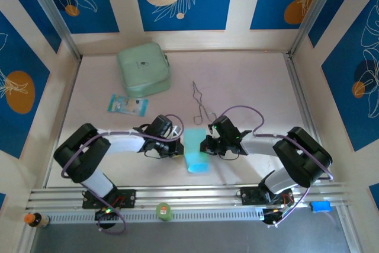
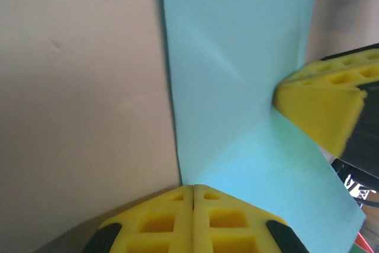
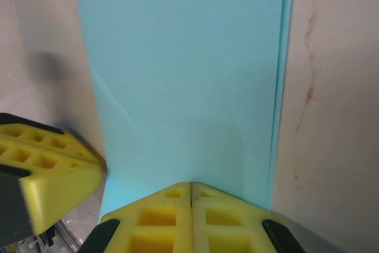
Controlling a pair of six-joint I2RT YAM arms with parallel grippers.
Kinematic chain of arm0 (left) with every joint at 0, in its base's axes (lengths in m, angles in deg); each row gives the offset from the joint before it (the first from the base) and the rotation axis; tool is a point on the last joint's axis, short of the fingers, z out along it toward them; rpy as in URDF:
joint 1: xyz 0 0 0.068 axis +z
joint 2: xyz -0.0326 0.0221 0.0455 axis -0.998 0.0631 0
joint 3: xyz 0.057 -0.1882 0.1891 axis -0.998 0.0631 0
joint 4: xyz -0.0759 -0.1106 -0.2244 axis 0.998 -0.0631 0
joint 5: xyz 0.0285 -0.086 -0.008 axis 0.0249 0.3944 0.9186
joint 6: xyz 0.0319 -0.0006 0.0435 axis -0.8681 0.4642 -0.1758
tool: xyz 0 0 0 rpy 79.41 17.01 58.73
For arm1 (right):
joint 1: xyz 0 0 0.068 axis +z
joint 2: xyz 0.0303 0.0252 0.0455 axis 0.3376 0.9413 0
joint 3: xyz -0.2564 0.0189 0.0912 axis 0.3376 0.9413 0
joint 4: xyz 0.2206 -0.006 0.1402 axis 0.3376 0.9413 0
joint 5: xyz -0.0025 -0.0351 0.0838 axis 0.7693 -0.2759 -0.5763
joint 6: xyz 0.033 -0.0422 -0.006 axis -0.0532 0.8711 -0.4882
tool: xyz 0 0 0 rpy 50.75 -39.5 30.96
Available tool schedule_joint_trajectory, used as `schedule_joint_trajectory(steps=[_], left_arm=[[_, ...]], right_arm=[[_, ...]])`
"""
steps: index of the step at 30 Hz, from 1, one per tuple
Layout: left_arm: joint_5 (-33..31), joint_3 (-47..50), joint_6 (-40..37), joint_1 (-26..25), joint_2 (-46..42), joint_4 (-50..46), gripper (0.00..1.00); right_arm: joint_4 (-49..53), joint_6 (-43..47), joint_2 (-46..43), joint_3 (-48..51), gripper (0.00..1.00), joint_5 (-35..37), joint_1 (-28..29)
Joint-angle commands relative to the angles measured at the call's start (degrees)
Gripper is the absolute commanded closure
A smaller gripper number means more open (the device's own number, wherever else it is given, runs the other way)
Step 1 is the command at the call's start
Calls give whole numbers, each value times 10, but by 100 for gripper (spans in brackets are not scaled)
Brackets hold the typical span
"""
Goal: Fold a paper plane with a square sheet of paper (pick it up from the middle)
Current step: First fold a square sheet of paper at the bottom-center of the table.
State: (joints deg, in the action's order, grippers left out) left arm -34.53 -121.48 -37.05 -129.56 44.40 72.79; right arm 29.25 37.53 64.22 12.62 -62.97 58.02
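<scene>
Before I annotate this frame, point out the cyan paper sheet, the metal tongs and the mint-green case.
cyan paper sheet (image 1: 195, 152): top view, its middle.
metal tongs (image 1: 200, 103): top view, mid-length.
mint-green case (image 1: 143, 70): top view, lid centre.

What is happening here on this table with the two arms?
A folded sheet of thin cyan paper lies on the pale table, near its front edge. The left pincer and the right pincer are both shut, their tips set against opposite long edges of the sheet. It is a narrow creased strip, not yet a plane.

The paper (image 1: 196, 152) lies between the left pincer (image 1: 179, 146) and right pincer (image 1: 207, 144).
</scene>
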Motion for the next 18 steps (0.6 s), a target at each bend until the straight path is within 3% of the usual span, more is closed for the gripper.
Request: schedule_joint_trajectory(steps=[1,13,18], left_arm=[[-2,-28,12,-10,-22,-29,98],[35,-4,51,-37,41,65,98],[15,29,24,-37,52,42,100]], right_arm=[[69,5,8,25,100,52,0],[66,2,5,31,100,53,0],[65,1,6,31,100,52,0]])
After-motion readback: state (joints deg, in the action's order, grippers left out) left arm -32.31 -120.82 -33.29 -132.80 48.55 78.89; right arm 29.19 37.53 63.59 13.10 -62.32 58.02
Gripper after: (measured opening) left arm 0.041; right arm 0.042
